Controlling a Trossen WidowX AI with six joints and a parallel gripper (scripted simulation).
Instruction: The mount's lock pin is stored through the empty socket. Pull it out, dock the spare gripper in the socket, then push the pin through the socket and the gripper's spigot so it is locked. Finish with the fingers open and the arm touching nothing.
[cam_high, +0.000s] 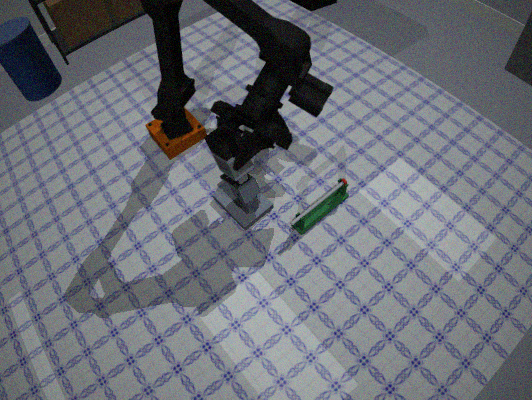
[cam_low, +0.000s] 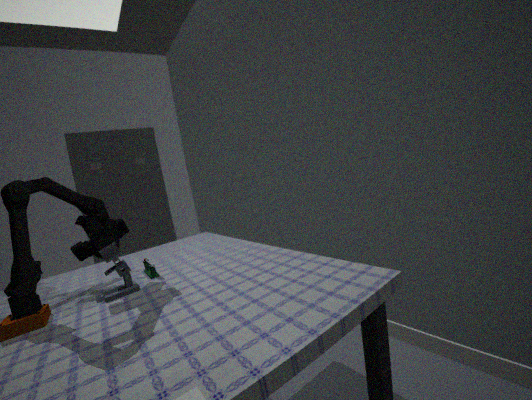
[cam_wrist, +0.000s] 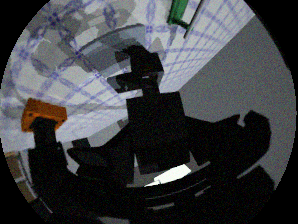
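Note:
The grey mount (cam_high: 260, 209) (cam_low: 131, 291) stands on the table, its tilted socket (cam_high: 246, 192) (cam_low: 120, 268) (cam_wrist: 146, 61) facing up toward the arm. My gripper (cam_high: 234, 161) (cam_low: 111, 256) (cam_wrist: 153, 119) is shut on the spare gripper, just above the socket. In the wrist view the spare gripper (cam_wrist: 156, 112) is a dark block whose narrow spigot (cam_wrist: 150, 89) points at the socket mouth. They look very close or meeting; how deep the spigot sits is hidden. The lock pin (cam_high: 320, 201) (cam_wrist: 194, 19), a pale rod with a red head, lies along the green holder (cam_high: 324, 212) (cam_low: 150, 270) (cam_wrist: 177, 11), clear of the mount.
The arm's orange base (cam_high: 176, 142) (cam_low: 25, 325) (cam_wrist: 44, 115) is behind the mount. The green holder stands a short way beside the mount. A blue bin (cam_high: 31, 60) and a shelf are off the table.

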